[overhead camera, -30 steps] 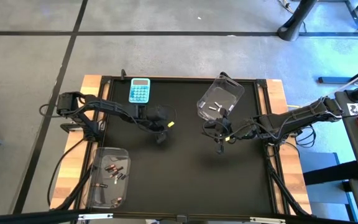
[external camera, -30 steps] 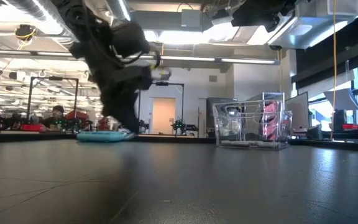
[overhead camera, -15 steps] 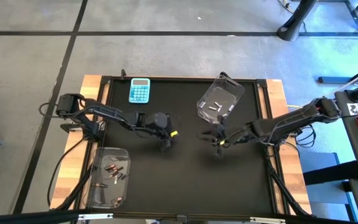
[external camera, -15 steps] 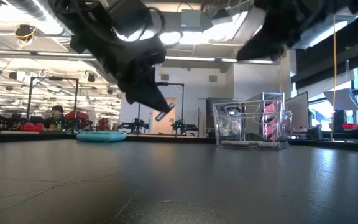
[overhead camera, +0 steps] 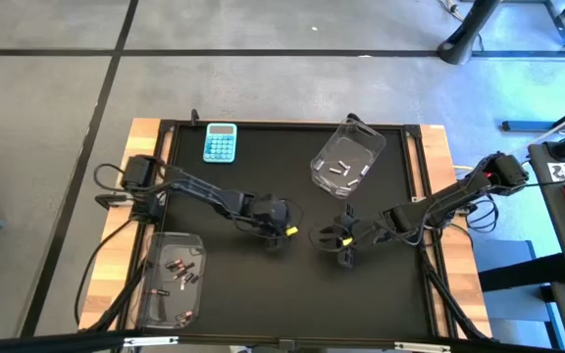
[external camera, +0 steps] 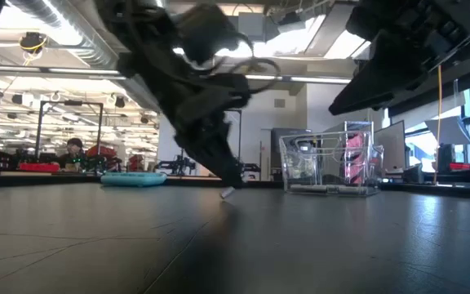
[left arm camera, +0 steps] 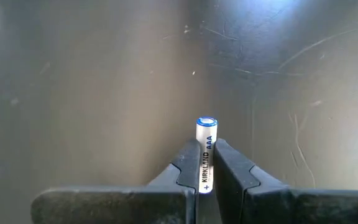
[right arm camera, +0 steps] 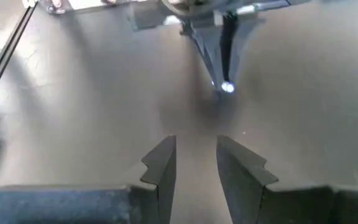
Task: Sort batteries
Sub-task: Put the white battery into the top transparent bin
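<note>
Left pincer [left arm camera: 205, 177] near the middle of the black table [overhead camera: 292, 294], closed on a silvery-white AAA battery [left arm camera: 206, 149] held point-down, its tip at or just above the surface. Right pincer [right arm camera: 194, 163] faces it from close by, fingers parted and empty. More batteries lie in the clear bin [overhead camera: 346, 162] at the far side and in the second clear bin [overhead camera: 172, 279] at the near left corner. Light-blue calculator [overhead camera: 220, 143] at the far edge.
</note>
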You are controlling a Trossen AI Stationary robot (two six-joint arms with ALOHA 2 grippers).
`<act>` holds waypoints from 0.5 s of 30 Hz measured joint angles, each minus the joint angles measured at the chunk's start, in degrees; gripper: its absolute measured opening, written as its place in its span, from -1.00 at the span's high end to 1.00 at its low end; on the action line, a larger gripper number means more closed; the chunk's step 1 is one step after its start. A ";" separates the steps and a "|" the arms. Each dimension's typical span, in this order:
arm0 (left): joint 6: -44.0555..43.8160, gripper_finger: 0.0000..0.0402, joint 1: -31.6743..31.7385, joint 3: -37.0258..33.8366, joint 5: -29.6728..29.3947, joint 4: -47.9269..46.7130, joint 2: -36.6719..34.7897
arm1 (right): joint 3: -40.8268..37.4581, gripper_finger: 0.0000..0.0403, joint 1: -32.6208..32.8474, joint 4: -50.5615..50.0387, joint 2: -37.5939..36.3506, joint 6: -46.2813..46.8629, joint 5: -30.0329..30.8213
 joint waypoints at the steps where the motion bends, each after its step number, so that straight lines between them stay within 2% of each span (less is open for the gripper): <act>1: 0.29 0.91 0.12 1.73 0.00 -1.42 1.30 | 0.00 0.43 0.20 -0.06 -0.04 0.15 0.00; 6: 1.92 0.90 0.36 7.42 0.07 -5.68 4.64 | 0.00 0.43 0.69 -0.30 -0.12 0.42 -0.52; 12: 4.29 0.90 0.36 8.86 0.14 -5.64 5.00 | 0.00 0.43 0.66 0.03 1.13 0.44 -0.57; 15: 4.17 0.83 0.36 8.74 0.15 -5.73 5.00 | 0.00 0.43 0.66 1.09 3.71 0.43 -1.00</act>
